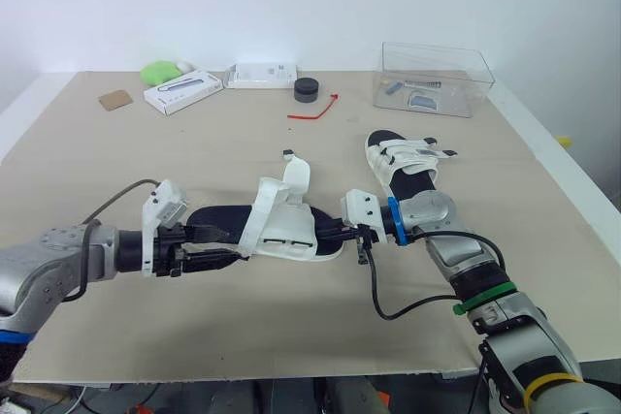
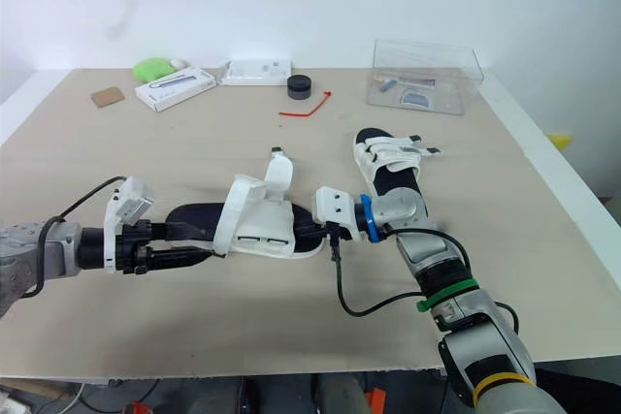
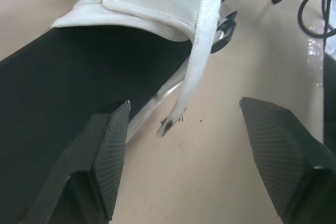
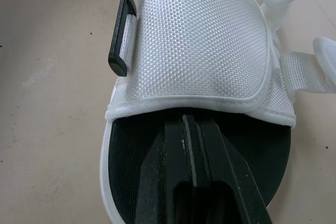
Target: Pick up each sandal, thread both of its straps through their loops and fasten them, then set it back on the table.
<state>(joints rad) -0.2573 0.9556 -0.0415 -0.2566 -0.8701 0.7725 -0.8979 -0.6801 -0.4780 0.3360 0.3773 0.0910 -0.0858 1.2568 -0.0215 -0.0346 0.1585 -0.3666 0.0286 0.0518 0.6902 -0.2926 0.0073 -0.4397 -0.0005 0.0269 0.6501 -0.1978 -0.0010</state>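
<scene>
A sandal [image 1: 262, 230] with a black footbed and white upper lies on the table between my grippers. One loose white strap [image 1: 297, 177] stands up from it, and a black loop [image 4: 119, 35] shows at the side of the upper. My left gripper [image 1: 218, 244] is open at the heel end, with one finger [image 3: 107, 156] over the footbed and the other over bare table. My right gripper [image 4: 189, 121] is shut at the toe end, its tips lying on the footbed at the edge of the upper. A second sandal [image 1: 403, 162] lies farther back on the right with its straps across it.
At the back stand a clear plastic box [image 1: 432, 77], a black round object [image 1: 307, 90], a red tie [image 1: 312, 110], two white boxes [image 1: 182, 91] and a green object [image 1: 160, 72]. A black cable [image 1: 388, 307] loops from my right wrist over the table.
</scene>
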